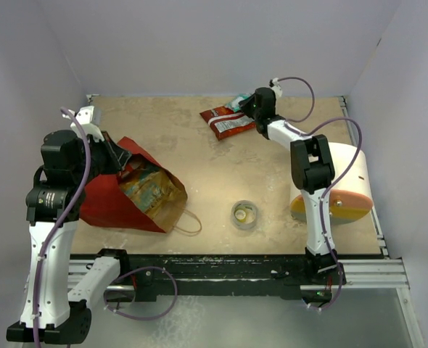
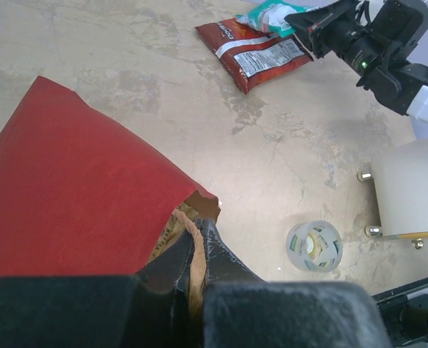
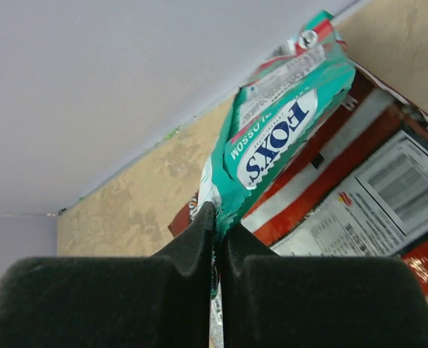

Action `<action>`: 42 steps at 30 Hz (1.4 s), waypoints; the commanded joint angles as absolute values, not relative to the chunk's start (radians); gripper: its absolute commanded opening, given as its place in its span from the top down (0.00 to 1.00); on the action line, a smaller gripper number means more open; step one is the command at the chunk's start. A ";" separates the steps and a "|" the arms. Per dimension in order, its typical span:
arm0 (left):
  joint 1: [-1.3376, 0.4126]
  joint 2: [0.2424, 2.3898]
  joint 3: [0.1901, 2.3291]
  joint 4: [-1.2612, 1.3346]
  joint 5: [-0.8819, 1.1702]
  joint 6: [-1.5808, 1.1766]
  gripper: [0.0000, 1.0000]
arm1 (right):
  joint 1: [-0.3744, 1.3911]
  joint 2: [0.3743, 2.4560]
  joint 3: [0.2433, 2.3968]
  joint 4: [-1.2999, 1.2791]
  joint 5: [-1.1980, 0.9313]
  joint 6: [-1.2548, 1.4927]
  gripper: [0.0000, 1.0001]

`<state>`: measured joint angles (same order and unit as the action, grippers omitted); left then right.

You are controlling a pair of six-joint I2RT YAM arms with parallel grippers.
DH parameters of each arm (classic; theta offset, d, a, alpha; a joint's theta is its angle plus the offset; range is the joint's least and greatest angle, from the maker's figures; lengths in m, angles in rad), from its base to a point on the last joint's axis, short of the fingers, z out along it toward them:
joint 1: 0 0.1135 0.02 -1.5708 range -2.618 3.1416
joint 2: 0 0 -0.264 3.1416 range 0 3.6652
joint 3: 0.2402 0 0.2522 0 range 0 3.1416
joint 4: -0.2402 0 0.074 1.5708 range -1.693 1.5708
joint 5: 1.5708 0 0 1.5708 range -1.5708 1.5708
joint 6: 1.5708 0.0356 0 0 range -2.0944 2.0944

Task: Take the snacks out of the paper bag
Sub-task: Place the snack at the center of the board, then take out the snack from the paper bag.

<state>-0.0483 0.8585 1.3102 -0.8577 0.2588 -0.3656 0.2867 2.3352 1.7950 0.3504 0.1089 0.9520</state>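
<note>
Paper bag (image 2: 76,188) rim pinched tight by left gripper (image 2: 197,243) — right gripper (image 3: 215,217) clamps green packet (image 3: 286,138), just above red packet (image 3: 359,217).

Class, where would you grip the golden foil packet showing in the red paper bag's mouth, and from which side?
Pinch the exposed edge of the golden foil packet, coming from the robot's right: the red paper bag lies sideways, mouth facing that way.
</note>
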 commanded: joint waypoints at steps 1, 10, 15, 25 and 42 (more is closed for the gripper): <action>-0.049 0.830 1.322 -0.779 0.304 -0.399 1.00 | 0.284 2.302 1.770 0.344 0.127 0.982 0.94; -0.049 0.825 1.338 -0.791 0.304 -0.403 1.00 | 0.285 2.201 1.719 0.190 0.197 0.877 0.63; -0.049 0.812 1.332 -0.798 0.290 -0.397 1.00 | 0.284 2.036 1.579 0.174 0.264 0.718 0.38; -0.049 0.814 1.326 -0.848 0.238 -0.373 1.00 | 0.566 1.629 1.126 0.325 -0.049 0.470 0.36; -0.049 0.713 1.188 -0.915 0.286 -0.398 1.00 | 1.050 1.555 0.920 0.629 -0.431 -0.431 0.31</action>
